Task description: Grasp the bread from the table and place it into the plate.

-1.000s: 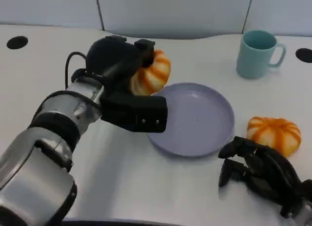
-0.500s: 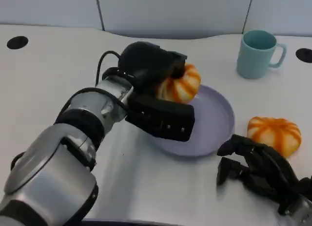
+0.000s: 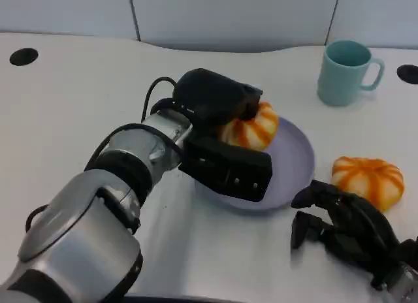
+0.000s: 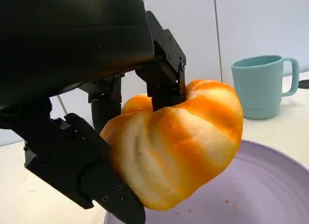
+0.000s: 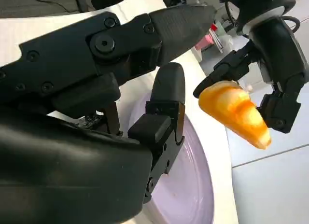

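My left hand (image 3: 219, 130) grips an orange-and-white striped bread roll (image 3: 251, 128) and holds it just above the lavender plate (image 3: 294, 162), over its left part. The left wrist view shows the bread (image 4: 183, 137) pinched between the black fingers (image 4: 164, 72), hanging above the plate (image 4: 260, 185). The right wrist view shows the held bread (image 5: 234, 110) over the plate (image 5: 186, 180) too. A second striped bread (image 3: 367, 179) lies on the table right of the plate. My right hand (image 3: 346, 231) hovers a little above the table near it, holding nothing, fingers curled.
A teal mug (image 3: 345, 72) stands at the back right, seen as well in the left wrist view as the mug (image 4: 263, 86). Round black holes (image 3: 23, 56) mark the white table's far corners. A grey wall panel runs behind the table.
My left hand has carried the bread rightward from beside the plate's left rim to above the plate. The right hand has barely moved.
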`<state>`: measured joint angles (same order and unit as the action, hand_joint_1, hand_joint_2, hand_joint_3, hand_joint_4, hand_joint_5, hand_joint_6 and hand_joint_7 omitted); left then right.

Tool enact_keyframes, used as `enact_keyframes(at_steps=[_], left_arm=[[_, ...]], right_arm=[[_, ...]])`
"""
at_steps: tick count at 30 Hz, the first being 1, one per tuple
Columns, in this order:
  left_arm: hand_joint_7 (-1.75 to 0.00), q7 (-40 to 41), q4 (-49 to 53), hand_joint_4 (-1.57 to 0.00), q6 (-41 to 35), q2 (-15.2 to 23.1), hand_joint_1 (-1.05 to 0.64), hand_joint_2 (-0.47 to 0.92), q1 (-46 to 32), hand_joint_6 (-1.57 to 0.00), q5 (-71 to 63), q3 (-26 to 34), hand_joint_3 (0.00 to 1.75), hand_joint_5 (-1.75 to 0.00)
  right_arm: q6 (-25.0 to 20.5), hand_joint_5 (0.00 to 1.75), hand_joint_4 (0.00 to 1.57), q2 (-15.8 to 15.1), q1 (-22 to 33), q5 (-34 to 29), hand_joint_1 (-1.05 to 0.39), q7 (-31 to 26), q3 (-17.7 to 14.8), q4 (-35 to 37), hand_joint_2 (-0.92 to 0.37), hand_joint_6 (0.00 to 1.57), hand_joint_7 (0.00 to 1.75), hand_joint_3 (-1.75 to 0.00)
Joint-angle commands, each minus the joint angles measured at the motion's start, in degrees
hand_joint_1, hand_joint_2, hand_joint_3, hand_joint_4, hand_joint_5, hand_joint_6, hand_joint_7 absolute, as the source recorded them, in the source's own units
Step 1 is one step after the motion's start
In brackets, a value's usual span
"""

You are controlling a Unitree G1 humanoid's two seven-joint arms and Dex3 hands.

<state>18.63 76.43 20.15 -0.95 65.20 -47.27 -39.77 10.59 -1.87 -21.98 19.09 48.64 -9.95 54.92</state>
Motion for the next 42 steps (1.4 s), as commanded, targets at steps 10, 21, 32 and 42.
enact_keyframes(at_steps=[10,21,32,42], left_arm=[[-1.32,-7.8,0.7,-0.39,-3.9,-1.4,-0.68,0.92,1.2,-0.3,-0.2,-0.7,0.12,-1.49],[-0.78,-13.0,0.6,0.0,-9.2,-2.1,-0.94,0.92,2.0,-0.01,-3.8,-4.7,0.4,-0.7],[-0.65,-17.2,0.1,0.0,-9.5,-1.5,-1.0,0.92,1.9,0.0,-1.5,-2.2,0.46,-0.21],[-1.26,-21.9,-0.3,0.0,-6.9,-0.6,-0.99,0.92,2.0,-0.06,2.7,1.9,0.43,-0.96]], right_arm=[[-1.6,1.62,0.66,0.3,2.6,-0.6,-0.48,-0.1,0.1,2.2,-0.92,0.71,1.06,-0.09],[-1.4,1.6,0.68,0.4,2.3,-0.1,-0.47,0.3,-0.4,2.9,-0.92,0.74,1.02,-0.08],[-2.2,1.6,0.67,0.0,2.2,0.0,-0.47,1.0,-0.9,2.6,-0.92,0.75,0.98,-0.08],[-1.8,1.62,0.65,-0.3,2.2,-0.5,-0.48,0.7,-0.4,2.2,-0.92,0.73,1.02,-0.09]])
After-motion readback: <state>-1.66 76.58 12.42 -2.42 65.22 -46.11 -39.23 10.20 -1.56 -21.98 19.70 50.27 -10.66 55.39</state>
